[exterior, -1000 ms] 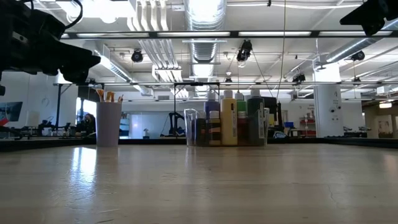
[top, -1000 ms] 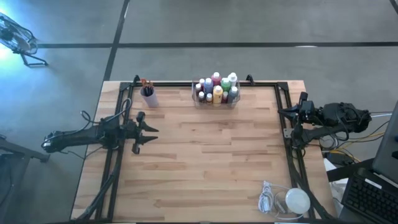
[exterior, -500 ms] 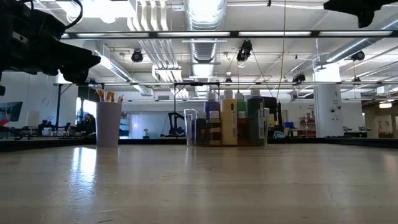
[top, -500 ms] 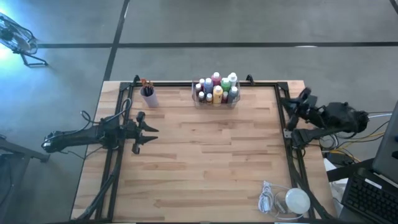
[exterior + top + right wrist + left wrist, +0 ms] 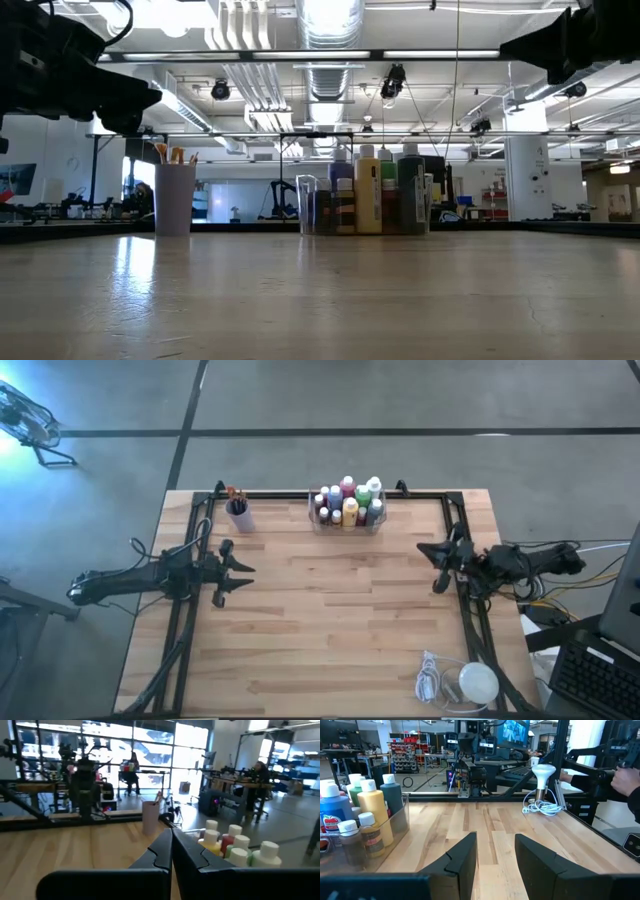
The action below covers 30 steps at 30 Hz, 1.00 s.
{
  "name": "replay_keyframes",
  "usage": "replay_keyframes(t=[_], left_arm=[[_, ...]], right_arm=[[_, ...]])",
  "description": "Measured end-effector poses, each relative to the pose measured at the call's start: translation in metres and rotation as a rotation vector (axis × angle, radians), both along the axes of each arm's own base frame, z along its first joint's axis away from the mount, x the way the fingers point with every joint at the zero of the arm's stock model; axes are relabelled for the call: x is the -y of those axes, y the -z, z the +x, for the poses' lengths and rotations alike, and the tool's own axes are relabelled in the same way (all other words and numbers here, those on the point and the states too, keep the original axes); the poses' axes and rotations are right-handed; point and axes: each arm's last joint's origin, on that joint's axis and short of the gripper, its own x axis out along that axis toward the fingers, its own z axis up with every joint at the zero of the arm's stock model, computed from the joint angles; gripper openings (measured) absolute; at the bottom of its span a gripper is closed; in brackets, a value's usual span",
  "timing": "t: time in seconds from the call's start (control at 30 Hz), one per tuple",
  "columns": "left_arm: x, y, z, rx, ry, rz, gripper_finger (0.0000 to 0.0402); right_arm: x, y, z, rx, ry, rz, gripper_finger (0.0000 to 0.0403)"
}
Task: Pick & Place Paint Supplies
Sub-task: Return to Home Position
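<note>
Bottles [image 5: 347, 503] stand in the bin [image 5: 403, 812] at table 12 o'clock. Judged light, rigid and slick: grip mid-body, below the cap. Left gripper [image 5: 495, 842] at 9 o'clock: fingers apart, empty. Right gripper [image 5: 172, 842] at 3 o'clock: fingers closed, empty.

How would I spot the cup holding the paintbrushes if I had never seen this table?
Find the wooden table and look along the edge where a clear bin of paint bottles stands. Toward the left arm's side of that bin is a lone purple cup. Unlike the see-through bin, it is opaque, with thin paintbrushes poking out.
</note>
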Motion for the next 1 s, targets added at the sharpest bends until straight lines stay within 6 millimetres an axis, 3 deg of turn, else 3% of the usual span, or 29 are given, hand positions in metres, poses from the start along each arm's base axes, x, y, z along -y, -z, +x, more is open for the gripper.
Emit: replay_keyframes(t=[0.4, 1.0], left_arm=[[0.000, 0.000, 0.000, 0.000, 0.000, 0.000, 0.0140], [0.000, 0.000, 0.000, 0.004, 0.000, 0.000, 0.0140]], right_arm=[[-0.001, 0.030, -0.003, -0.004, -0.046, -0.039, 0.0008], [-0.003, 0.055, 0.004, -0.016, -0.067, -0.041, 0.0008]])
